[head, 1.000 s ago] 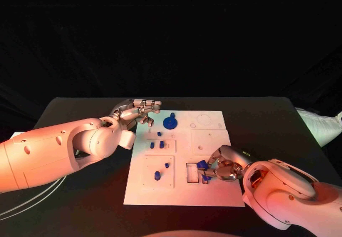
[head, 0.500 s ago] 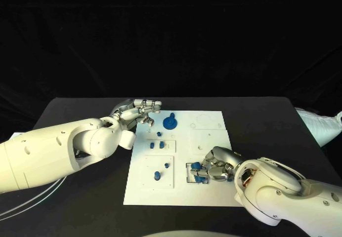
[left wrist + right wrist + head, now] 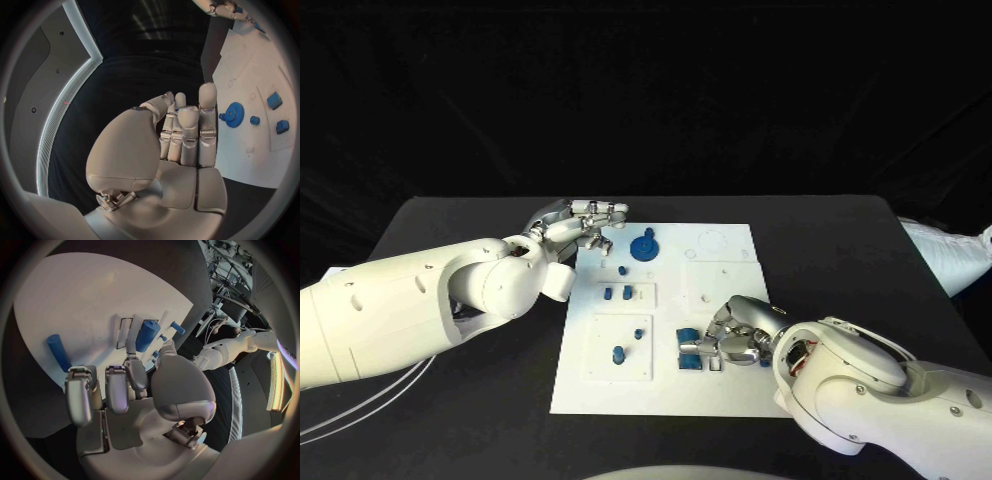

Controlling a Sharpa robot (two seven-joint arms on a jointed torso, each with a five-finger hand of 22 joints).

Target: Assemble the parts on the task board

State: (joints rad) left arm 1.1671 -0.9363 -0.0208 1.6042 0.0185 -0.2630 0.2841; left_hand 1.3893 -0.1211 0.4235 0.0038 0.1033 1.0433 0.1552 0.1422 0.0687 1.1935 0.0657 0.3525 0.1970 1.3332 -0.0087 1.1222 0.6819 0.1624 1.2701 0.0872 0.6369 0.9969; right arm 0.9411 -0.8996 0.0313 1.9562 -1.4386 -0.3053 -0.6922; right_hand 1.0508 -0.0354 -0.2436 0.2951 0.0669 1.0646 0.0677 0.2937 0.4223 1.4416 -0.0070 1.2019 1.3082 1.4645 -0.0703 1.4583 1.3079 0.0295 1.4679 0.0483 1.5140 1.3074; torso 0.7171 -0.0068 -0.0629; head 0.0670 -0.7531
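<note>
Head view: the white task board [image 3: 718, 390] lies mid-worktop [image 3: 848, 240]. At least eight blue parts counted on it, among them one gear [image 3: 643, 246] at the far end and a block [image 3: 688, 336] beside the right hand [image 3: 737, 340]. That hand covers the board's near right recess.

Left wrist view: the left hand [image 3: 178, 135] hangs off the board's far corner, fingers straight and together, holding nothing. Gear and three small parts visible.

Right wrist view: the right hand's fingers curl down at a blue cylinder [image 3: 147, 335] (grip cannot be told). A second cylinder [image 3: 59, 352] lies apart.
</note>
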